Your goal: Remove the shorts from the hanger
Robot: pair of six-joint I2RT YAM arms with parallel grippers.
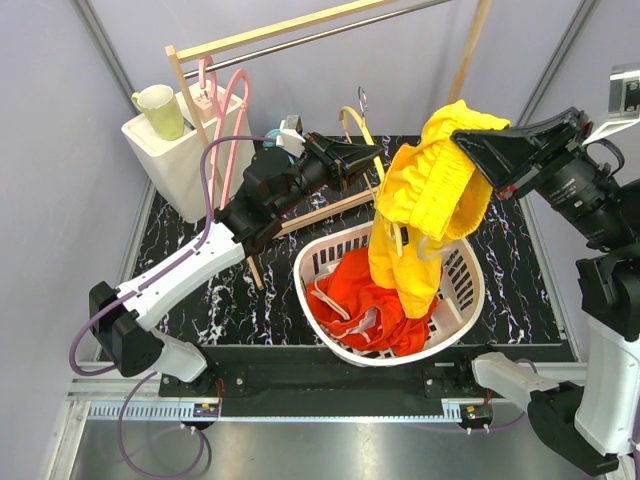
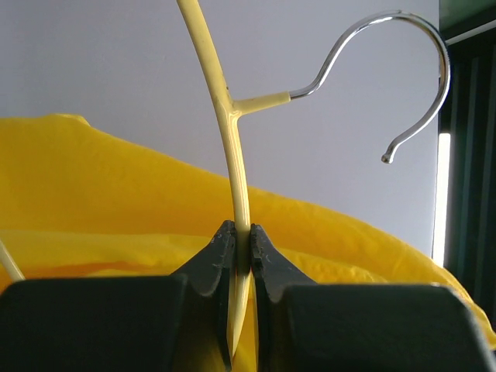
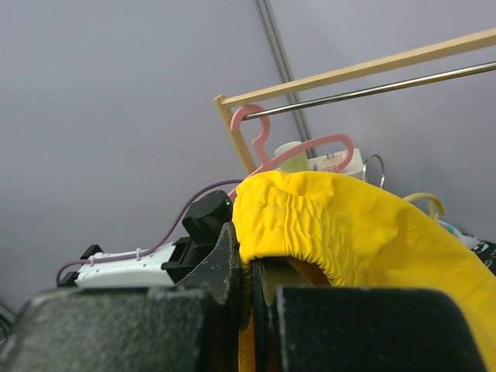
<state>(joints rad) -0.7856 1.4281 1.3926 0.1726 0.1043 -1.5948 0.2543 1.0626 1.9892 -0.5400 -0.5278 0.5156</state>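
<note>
Above the white basket [image 1: 470, 285] on the desk [image 1: 530, 290], yellow shorts [image 1: 430, 190] hang in the air, one leg drooping into the basket over the orange-red shorts [image 1: 365, 300] lying inside. Right fingers [image 1: 465, 140] are clamped on the yellow waistband. Left fingers [image 1: 372, 158] are pinched tight on the yellow hanger [image 2: 235, 163] stem below its metal hook, just beside the shorts. Can't tell if fabric is on the hanger.

Showing soft, matt cloth in the yellow shorts [image 1: 430, 190]. Gleaming with smooth yellow coating along the hanger [image 2: 236, 155], turning to bare shiny metal above. Reading as white plastic for the basket [image 1: 462, 280], glossy black marbling for the counter [image 1: 170, 230], pale wood for the rail [image 1: 280, 28].
</note>
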